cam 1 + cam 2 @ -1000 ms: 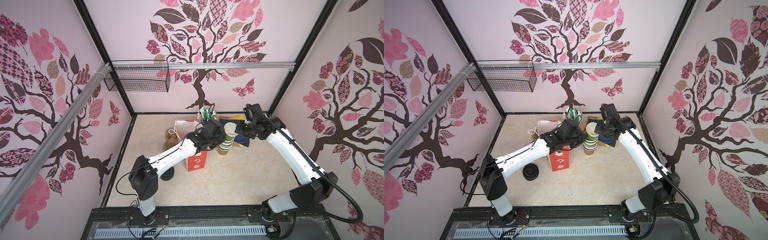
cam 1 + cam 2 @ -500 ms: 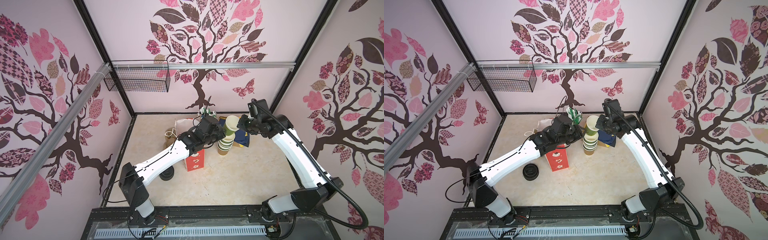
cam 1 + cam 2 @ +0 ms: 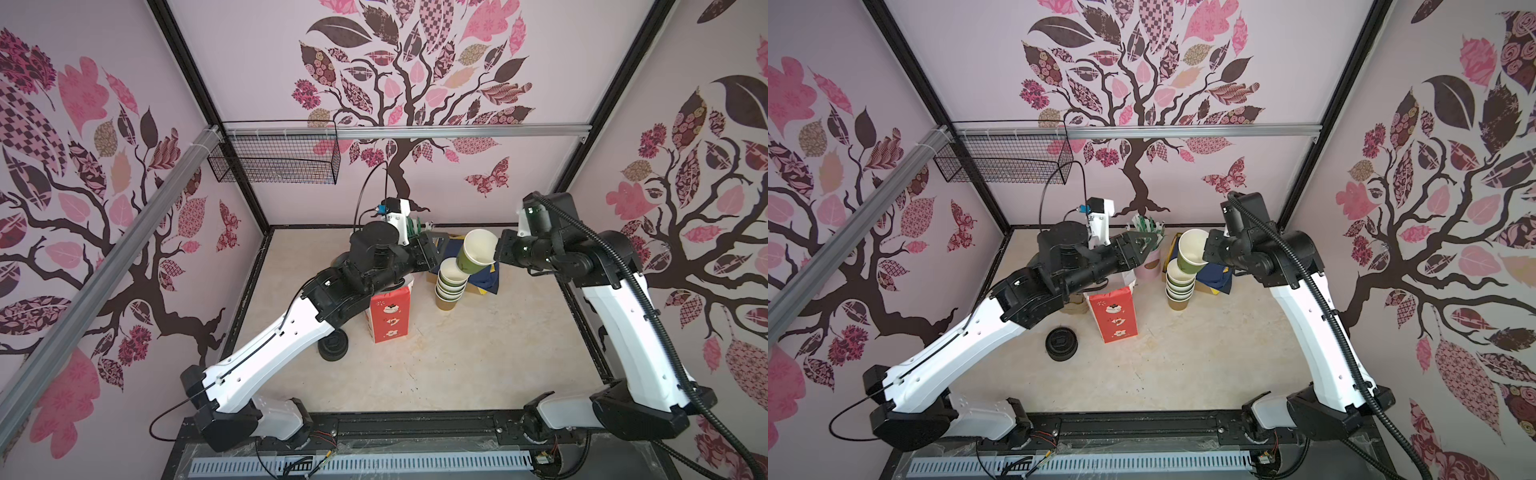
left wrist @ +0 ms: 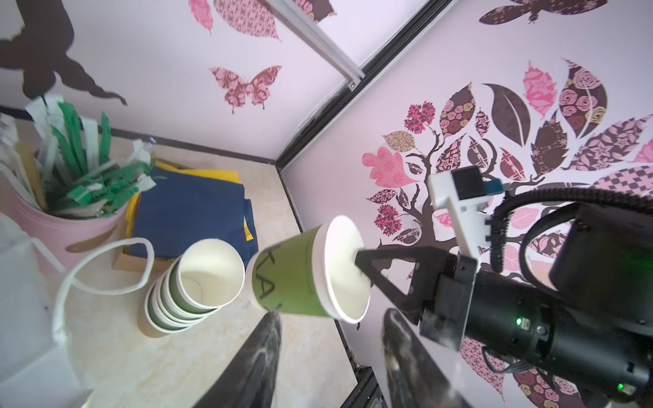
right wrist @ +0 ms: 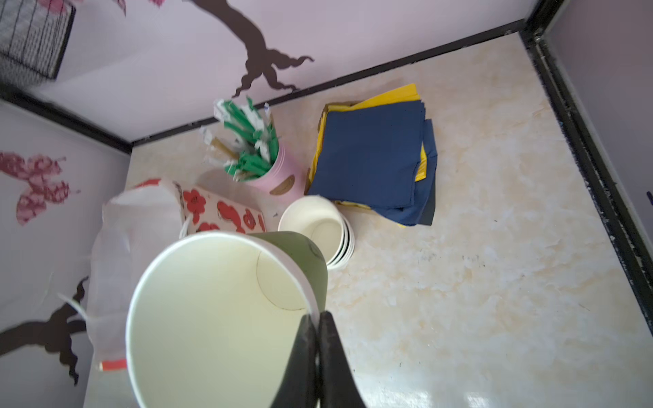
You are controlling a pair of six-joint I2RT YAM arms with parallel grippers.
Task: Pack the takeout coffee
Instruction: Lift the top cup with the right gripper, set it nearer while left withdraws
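Now: right arm has the cup by its rim, left fingers empty beside it

Pinched at the rim by the right gripper (image 5: 316, 318), a brownish-green paper cup (image 3: 478, 253) with a white inside hangs above the table, lidless and tilted. The two black fingers are pressed together on the cup wall, one inside the mouth and one outside.

In both top views the cup sits at about 1 o'clock from the stack of nested paper cups (image 3: 451, 282). Its long axis runs from the mouth at 1 o'clock down to the base at 7 o'clock, pointing at the stack. Whether the base touches the stack's top rim I cannot tell.

The left gripper (image 4: 330, 325) waits at about 10 o'clock from the stack, fingers partway apart with nothing between them. The cup lies just past their tips, its length running from one finger toward the other. A left-hand close would likely meet base and mouth, not the wall.

So righting the cup and setting it down looks like the right arm's job. The round black plastic lids (image 3: 1061, 343) lie at 8 o'clock, well apart, beyond the red-and-white paper bag (image 3: 1115, 316) and nearer the left arm.
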